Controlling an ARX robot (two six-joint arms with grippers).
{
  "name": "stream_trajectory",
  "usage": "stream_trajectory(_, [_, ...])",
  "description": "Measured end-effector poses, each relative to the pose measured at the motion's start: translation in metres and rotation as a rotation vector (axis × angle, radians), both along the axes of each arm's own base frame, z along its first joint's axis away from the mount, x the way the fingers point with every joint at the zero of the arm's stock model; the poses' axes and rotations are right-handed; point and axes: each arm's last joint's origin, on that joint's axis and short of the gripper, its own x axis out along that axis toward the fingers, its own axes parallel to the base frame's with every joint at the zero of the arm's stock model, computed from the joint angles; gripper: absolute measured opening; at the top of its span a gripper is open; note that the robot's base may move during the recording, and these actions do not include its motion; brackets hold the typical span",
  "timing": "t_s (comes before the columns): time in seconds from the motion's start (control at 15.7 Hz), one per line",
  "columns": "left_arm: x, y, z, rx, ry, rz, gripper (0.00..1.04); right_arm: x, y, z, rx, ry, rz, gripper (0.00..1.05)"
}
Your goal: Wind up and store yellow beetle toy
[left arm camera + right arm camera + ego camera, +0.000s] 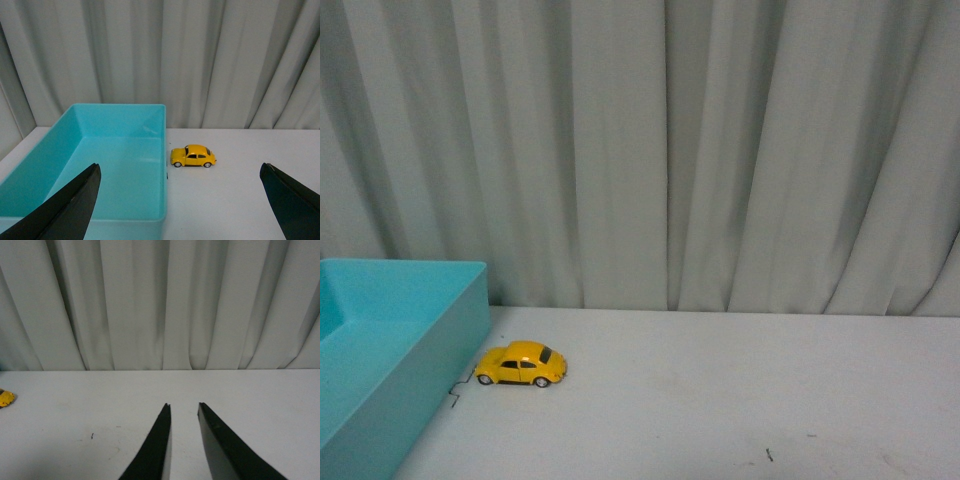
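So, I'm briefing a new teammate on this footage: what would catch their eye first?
The yellow beetle toy stands on its wheels on the white table, bright against the curtain, just beside the turquoise bin and outside it. The bin fills the front view's lower left. In the left wrist view, the left end effector holds its black fingers wide apart.

Glossy yellow toy [521, 364], smooth matt turquoise plastic bin [430, 340], matt white worktop [720, 400] with faint scuffs, soft grey cloth curtain [670, 150], matt black jaws
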Motion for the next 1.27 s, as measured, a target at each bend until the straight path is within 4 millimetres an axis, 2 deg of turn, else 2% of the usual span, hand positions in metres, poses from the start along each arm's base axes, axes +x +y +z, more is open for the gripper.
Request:
stream_trajectory(0.19, [0.000, 0.000, 0.000, 0.000, 0.000, 0.000, 0.98, 0.000, 0.000, 0.000, 0.000, 0.000, 0.000, 0.48])
stream_trajectory(0.32, [0.000, 0.000, 0.000, 0.000, 0.000, 0.000, 0.98, 0.000, 0.000, 0.000, 0.000, 0.000, 0.000, 0.57])
stream_trajectory(0.38, [0.000, 0.000, 0.000, 0.000, 0.000, 0.000, 0.98, 0.000, 0.000, 0.000, 0.000, 0.000, 0.000, 0.67])
stream_trajectory(0.44, [0.000, 0.000, 0.000, 0.000, 0.000, 0.000, 0.98, 0.000, 0.000, 0.000, 0.000, 0.000, 0.000, 0.86])
stream_trajectory(0.51, [0.000, 0.000, 0.000, 0.000, 0.000, 0.000, 0.98, 0.000, 0.000, 0.000, 0.000, 0.000, 0.000, 1.00])
stream_trajectory(0.57, [0.000, 0.000, -0.002, -0.015, 0.035, 0.005, 0.98, 0.000, 0.000, 0.000, 0.000, 0.000, 0.000, 0.97])
stream_trajectory(0.64, [0.001, 0.000, 0.003, -0.122, 0.346, 0.101, 0.98, 0.000, 0.000, 0.000, 0.000, 0.000, 0.000, 0.98])
stream_trajectory(0.7, [0.014, 0.003, 0.023, -0.289, 0.514, 0.224, 0.98, 0.000, 0.000, 0.000, 0.000, 0.000, 0.002, 0.98])
stream_trajectory(0.76, [0.035, 0.005, 0.049, -0.378, 0.444, 0.252, 0.98, 0.000, 0.000, 0.000, 0.000, 0.000, 0.000, 0.98])
stream_trajectory(0.83, [0.064, 0.005, 0.073, -0.386, 0.380, 0.234, 0.98, 0.000, 0.000, 0.000, 0.000, 0.000, 0.002, 0.98])
stream_trajectory(0.95, [0.133, 0.004, 0.079, -0.275, 0.427, 0.189, 0.98, 0.000, 0.000, 0.000, 0.000, 0.000, 0.000, 0.98])
stream_trajectory(1.08, [0.185, -0.001, 0.082, -0.150, 0.475, 0.139, 0.98, 0.000, 0.000, 0.000, 0.000, 0.000, 0.000, 0.98])
stream_trajectory(1.27, [0.248, -0.031, 0.084, 0.074, 0.523, -0.029, 0.98, 0.000, 0.000, 0.000, 0.000, 0.000, 0.000, 0.98])
